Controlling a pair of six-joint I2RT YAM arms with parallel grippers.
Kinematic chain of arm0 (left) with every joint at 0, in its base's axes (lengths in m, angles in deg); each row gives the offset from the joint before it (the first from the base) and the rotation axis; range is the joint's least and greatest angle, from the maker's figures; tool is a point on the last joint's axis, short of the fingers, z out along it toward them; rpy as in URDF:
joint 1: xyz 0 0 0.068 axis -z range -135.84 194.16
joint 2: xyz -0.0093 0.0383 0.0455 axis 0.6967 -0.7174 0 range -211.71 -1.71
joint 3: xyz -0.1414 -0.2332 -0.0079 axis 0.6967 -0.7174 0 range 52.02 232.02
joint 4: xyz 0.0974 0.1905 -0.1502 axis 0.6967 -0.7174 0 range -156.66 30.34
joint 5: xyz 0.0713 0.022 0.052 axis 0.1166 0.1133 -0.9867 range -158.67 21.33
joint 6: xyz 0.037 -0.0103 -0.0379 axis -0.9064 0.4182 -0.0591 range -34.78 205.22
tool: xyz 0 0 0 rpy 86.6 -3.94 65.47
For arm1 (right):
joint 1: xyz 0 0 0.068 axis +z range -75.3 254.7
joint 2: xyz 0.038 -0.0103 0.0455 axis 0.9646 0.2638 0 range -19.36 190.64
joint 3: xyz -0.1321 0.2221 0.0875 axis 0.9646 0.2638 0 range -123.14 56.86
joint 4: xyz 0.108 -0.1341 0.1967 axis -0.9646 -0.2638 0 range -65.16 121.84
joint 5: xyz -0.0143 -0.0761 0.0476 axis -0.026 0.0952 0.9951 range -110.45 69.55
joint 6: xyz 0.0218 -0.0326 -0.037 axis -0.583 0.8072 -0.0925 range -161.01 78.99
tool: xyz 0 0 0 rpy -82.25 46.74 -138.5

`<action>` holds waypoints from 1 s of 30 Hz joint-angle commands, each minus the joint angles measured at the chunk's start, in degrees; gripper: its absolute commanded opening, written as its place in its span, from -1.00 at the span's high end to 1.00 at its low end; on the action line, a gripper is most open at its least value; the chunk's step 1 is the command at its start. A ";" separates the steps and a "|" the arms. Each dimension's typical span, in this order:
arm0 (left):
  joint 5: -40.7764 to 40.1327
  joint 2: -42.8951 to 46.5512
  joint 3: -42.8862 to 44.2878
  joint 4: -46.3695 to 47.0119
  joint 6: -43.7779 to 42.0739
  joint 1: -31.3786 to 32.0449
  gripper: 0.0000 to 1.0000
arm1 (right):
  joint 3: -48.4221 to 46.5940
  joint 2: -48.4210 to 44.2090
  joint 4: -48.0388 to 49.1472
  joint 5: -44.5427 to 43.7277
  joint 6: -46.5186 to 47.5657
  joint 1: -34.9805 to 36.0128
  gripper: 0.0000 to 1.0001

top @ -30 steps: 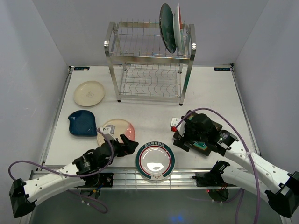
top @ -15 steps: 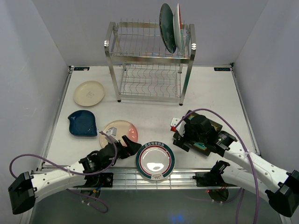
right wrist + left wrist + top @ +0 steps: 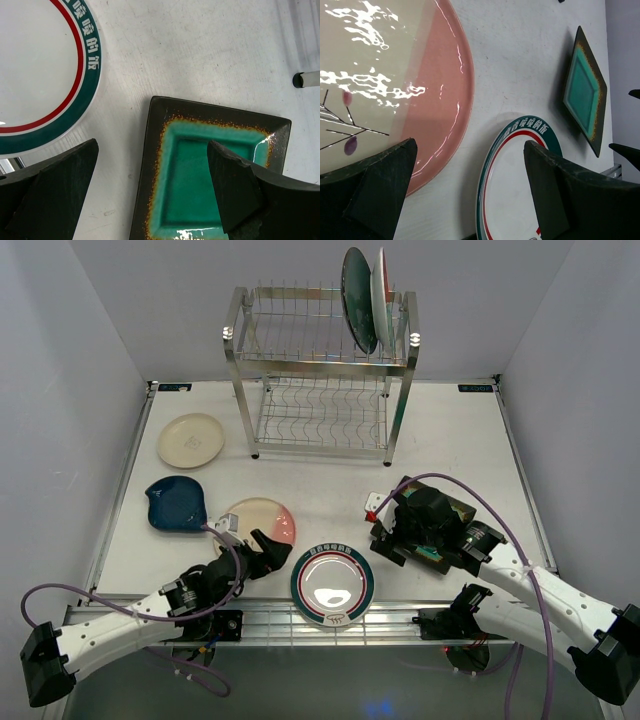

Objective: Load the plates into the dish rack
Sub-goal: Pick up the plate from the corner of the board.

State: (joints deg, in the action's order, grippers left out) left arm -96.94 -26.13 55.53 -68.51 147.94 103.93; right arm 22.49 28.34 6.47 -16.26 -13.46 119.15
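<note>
White surface (image 3: pixel 320 485) carrying the dish rack (image 3: pixel 322 435), which stands on its legs at the far middle. Lying flat on the surface: a cream plate (image 3: pixel 191 440) at far left, a dark blue plate (image 3: pixel 176 503) nearer, a pink-and-cream plate (image 3: pixel 262 517) just beside it, a white plate with green-red rim (image 3: pixel 332 587) at the near edge, and a square green plate (image 3: pixel 210 175) to its right.

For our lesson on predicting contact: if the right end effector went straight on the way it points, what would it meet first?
The green plate, flat under the open right end effector; the gap to it is unclear.
</note>
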 commanded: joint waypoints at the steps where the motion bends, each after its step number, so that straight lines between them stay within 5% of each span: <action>1: -1.18 2.27 2.91 -5.39 -1.11 0.35 -0.96 | 0.36 -0.42 1.72 -0.67 -0.39 0.38 -0.90; 18: 10.34 8.52 0.10 -3.11 -2.51 0.35 -0.86 | 0.62 -0.24 1.63 -0.85 -0.48 0.55 -0.92; 30: 12.80 4.91 -2.01 -2.41 2.14 2.02 -0.67 | 0.71 -0.33 1.81 -1.29 -0.66 0.47 -0.93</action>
State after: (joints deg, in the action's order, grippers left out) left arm -85.36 -21.06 55.15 -71.61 148.55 105.15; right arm 22.97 28.37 6.49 -17.29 -13.63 119.26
